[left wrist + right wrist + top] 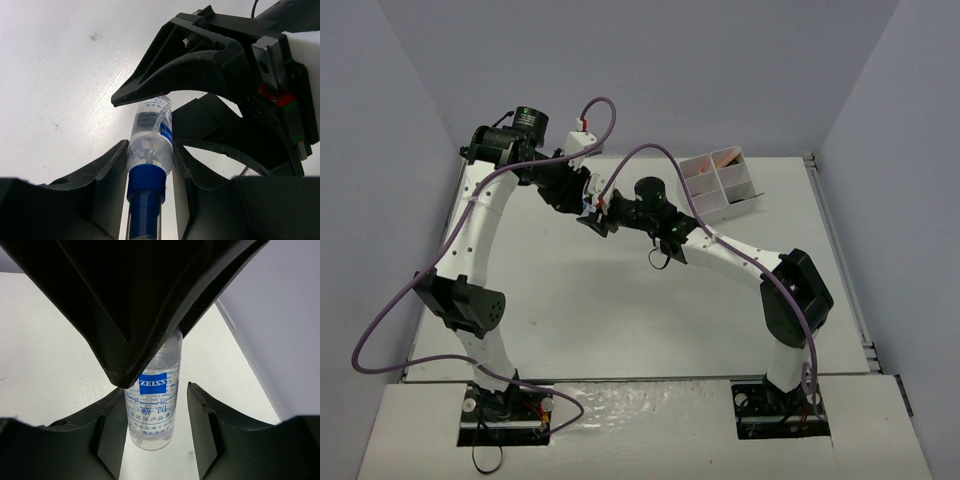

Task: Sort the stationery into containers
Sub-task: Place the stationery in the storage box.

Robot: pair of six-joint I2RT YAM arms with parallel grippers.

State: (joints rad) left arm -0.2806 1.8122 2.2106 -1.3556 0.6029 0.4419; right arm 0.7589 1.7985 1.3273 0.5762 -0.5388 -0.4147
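Note:
A small clear spray bottle (150, 145) with a blue cap and a blue label hangs in the air between both grippers, above the middle of the table. My left gripper (150, 150) is shut on it at the cap end. My right gripper (155, 390) stands around the bottle's base (152, 410), open, with a gap on its right side. In the top view the two grippers meet, left (590, 203) and right (612, 213). The white compartment organiser (720, 185) sits at the back right, a pink piece of stationery (725, 157) in a far cell.
The right arm's elbow (798, 290) sits over the right half of the table. Purple cables (450, 250) loop from the left arm. Grey walls close in on three sides. A small black loop (658, 260) hangs below the right wrist.

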